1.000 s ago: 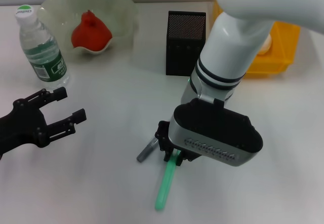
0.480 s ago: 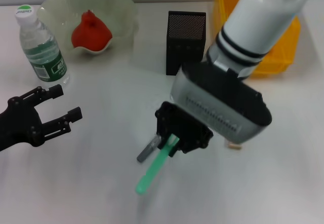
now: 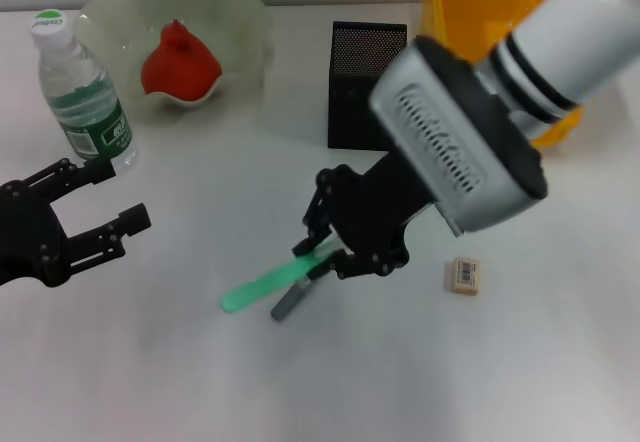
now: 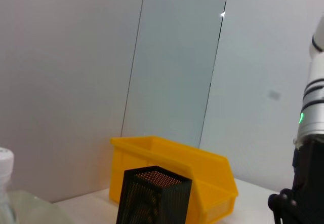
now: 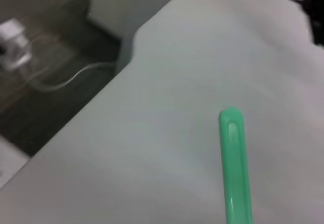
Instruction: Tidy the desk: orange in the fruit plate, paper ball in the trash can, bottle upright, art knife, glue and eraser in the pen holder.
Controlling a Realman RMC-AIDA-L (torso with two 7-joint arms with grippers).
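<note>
Change since a second ago: my right gripper (image 3: 322,252) has swung its green knife (image 3: 262,284) from pointing toward me to lying nearly level, its free end aimed at my left, and the arm has cleared the eraser (image 3: 464,273), now in plain sight.

Right gripper: pinched tight on one end of the green knife, which I hold just above the desk (image 3: 180,362). The wrist view shows the green handle (image 5: 235,165) jutting out over bare desk.

Grey stick, likely the glue (image 3: 290,299): lying on the desk right under the gripper, beside the knife.

Left gripper (image 3: 95,197): fingers spread wide, nothing between them, hovering at my left near the bottle (image 3: 80,97).

Bottle: upright.

Orange (image 3: 180,62): in the fruit plate (image 3: 240,22).

Pen holder (image 3: 365,82): standing behind the right gripper, the yellow trash can (image 3: 470,7) beside it.

Eraser: flat on the desk, right of the gripper.
</note>
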